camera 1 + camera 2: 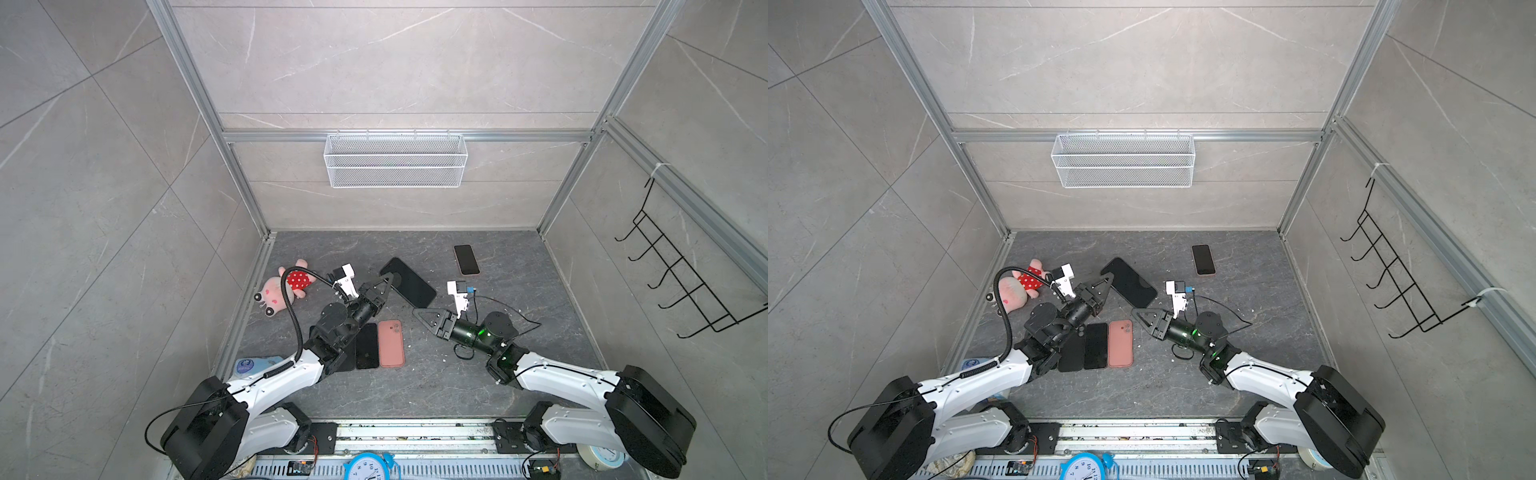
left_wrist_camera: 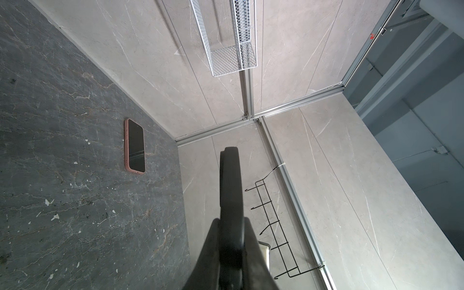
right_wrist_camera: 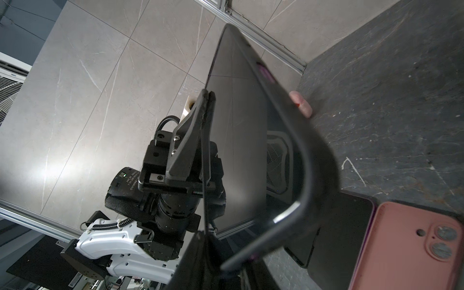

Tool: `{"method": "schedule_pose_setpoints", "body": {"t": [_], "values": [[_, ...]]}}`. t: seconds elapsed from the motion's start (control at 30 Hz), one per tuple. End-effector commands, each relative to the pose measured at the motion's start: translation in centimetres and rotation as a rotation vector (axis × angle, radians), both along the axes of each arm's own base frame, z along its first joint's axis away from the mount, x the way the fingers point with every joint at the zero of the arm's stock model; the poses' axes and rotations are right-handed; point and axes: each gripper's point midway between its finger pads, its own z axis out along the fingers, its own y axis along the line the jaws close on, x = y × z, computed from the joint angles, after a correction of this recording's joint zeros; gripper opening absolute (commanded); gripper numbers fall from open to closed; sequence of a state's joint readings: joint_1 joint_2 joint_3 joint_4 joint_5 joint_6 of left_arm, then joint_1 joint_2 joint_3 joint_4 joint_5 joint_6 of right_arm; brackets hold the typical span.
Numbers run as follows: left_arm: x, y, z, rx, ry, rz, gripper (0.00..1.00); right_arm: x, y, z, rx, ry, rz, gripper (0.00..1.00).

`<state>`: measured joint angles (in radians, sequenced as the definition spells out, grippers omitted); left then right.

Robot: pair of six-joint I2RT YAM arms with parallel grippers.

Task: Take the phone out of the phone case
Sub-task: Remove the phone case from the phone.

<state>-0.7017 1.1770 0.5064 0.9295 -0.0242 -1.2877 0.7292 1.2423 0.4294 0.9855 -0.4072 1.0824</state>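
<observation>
Dark stone tabletop (image 1: 436, 374): left gripper (image 1: 390, 279) clamped on black cased phone (image 1: 411, 284) (lifted, tilted); right gripper (image 1: 417, 311) opening unclear.

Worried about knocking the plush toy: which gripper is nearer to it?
Left. The left gripper, shut on the black phone, is close to the plush toy; the right gripper is farther, past that phone.
</observation>
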Motion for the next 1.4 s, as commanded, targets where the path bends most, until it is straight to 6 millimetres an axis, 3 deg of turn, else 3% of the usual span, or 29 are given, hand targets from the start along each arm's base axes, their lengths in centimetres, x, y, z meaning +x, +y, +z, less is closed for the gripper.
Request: {"method": "schedule_pose_setpoints", "body": {"t": [0.0, 0.43, 0.57, 0.77, 1.07, 1.17, 1.23, 1.3, 1.37], "values": [[-1.0, 0.8, 4.5, -0.126, -0.114, -0.003, 0.00, 0.1, 0.1, 1.8, 0.054, -0.034, -0.007, 0.24], [-0.7, 0.9, 4.2, -0.118, -0.054, 0.003, 0.00, -0.7, 0.8, 0.1, -0.019, -0.056, 0.056, 0.04], [-0.6, 0.6, 3.8, -0.089, 0.017, -0.008, 0.00, -1.3, 1.1, -2.3, -0.136, -0.094, 0.087, 0.00], [-0.5, -0.5, 4.0, -0.092, 0.101, -0.057, 0.00, -0.8, 0.1, -6.4, -0.450, -0.212, 0.024, 0.00], [-0.6, -1.1, 4.0, -0.092, 0.122, -0.091, 0.00, 1.5, -1.5, -4.8, -0.587, -0.336, -0.117, 0.00], [-0.8, -0.8, 4.4, -0.082, 0.099, -0.085, 0.00, 1.1, -1.9, -3.9, -0.581, -0.370, -0.121, 0.00], [-1.0, -0.7, 5.0, -0.074, 0.075, -0.094, 0.00, 0.4, -2.1, -4.1, -0.586, -0.376, -0.097, 0.08], [-1.3, -0.7, 5.6, -0.052, 0.052, -0.109, 0.00, -0.4, -2.6, -5.0, -0.619, -0.361, -0.069, 0.30], [-1.4, -0.4, 6.0, -0.005, 0.029, -0.128, 0.00, -1.7, -3.2, -5.6, -0.661, -0.359, -0.024, 0.44]]}}
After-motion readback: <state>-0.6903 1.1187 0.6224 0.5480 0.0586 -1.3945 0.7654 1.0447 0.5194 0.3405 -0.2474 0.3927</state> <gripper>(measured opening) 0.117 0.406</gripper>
